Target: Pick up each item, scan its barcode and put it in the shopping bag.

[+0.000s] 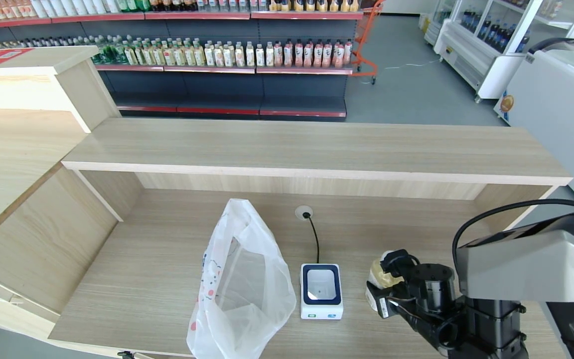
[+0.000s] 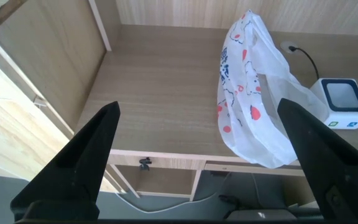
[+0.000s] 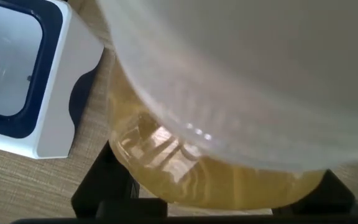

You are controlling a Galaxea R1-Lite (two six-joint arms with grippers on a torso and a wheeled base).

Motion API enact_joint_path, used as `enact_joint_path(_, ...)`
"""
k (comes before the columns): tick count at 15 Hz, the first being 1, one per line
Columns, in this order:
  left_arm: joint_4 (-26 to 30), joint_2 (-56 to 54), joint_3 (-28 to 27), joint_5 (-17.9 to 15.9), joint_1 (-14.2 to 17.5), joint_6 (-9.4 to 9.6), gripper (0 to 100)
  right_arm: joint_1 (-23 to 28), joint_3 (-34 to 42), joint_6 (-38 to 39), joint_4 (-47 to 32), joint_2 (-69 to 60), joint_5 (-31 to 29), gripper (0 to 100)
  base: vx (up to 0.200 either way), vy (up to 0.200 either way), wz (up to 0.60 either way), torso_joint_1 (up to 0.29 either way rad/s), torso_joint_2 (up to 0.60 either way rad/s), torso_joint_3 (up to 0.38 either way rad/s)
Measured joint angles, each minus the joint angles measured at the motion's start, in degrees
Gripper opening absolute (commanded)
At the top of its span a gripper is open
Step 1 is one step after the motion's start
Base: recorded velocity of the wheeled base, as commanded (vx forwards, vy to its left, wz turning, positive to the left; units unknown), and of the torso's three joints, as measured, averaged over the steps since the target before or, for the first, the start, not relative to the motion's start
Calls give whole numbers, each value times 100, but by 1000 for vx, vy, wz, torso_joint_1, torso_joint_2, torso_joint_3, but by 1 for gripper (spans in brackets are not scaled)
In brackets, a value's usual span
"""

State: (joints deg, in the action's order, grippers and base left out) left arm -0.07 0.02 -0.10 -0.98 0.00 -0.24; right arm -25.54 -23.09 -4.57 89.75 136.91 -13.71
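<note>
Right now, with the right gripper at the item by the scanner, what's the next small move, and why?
Probably lift the item off the table and tilt it, still to the right of the scanner. The right gripper looks shut on it, the scanner sits just beside it, and the bag stands beyond the scanner, so scanning should come before bagging.

Shop: drink shelves [image 1: 217,52], freezers [image 1: 556,94] (checkout counter [image 1: 317,149] too).
</note>
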Motion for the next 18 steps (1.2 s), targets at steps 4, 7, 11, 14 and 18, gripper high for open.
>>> enact_joint_path(4, 0, 0, 0, 2, 0, 0, 100, 138, -2, 56, -49, -413, 408, 0, 0, 0, 0, 0, 0, 0)
enact_joint_path(7, 0, 0, 0, 0, 0, 0, 100, 377, -23, 290, -1086, -1379, 1418, 0, 0, 0, 0, 0, 0, 0)
enact_joint_path(11, 0, 0, 0, 0, 0, 2, 100, 738, -329, 492, -3528, -3287, 3268, 0, 0, 0, 0, 0, 0, 0)
enact_joint_path(14, 0, 0, 0, 0, 0, 0, 100, 798, -439, 719, -4915, -4581, 3752, 0, 0, 0, 0, 0, 0, 0)
enact_joint_path(18, 0, 0, 0, 0, 0, 0, 100, 460, -472, 1677, -5697, -5778, 4937, 0, 0, 0, 0, 0, 0, 0)
